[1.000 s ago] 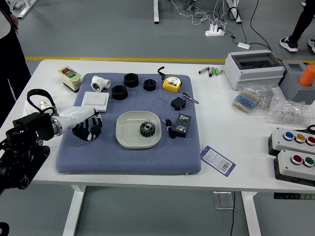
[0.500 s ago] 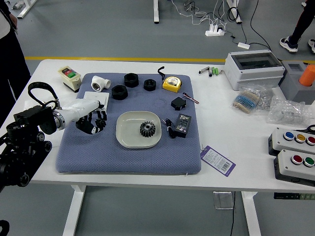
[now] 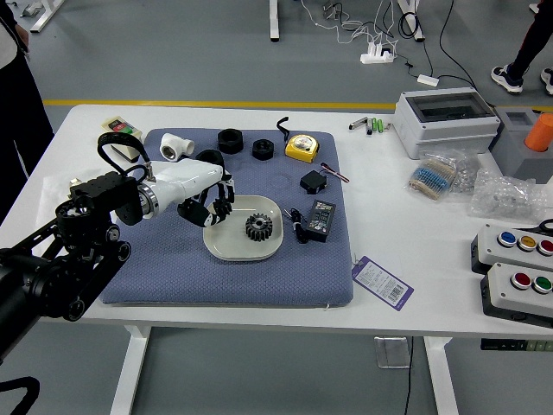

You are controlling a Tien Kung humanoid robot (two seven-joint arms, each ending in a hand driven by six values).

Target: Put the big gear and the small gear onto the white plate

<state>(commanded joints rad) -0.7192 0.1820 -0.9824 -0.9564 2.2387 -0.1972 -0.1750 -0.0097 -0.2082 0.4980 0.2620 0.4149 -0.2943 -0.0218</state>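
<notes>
A: Where's the gear?
B: 1 dark toothed gear (image 3: 259, 227) sits on the white plate (image 3: 232, 255), right of its middle; cannot tell if it's the big 1 or the small 1; plate lies on the blue mat (image 3: 203, 281).
A: Robot hand?
B: Left hand (image 3: 187, 183) is over the plate's upper left edge; fingers bent in, pinching a small dark piece (image 3: 224, 204); looks like a gear, but black on black, so teeth are hard to read; cannot tell if it touches the plate.
A: Anything around it?
B: Black adapter (image 3: 320, 220) just right of the plate; 3 black rings (image 3: 230, 141) beyond it, 1 partly hidden by the hand; yellow tape measure (image 3: 302, 148) near the mat's far right corner.
A: People?
B: 2 people: 1 at the far left, 1 hand (image 3: 24, 36) hanging down, off the table; 1 at the far right, behind the table.
</notes>
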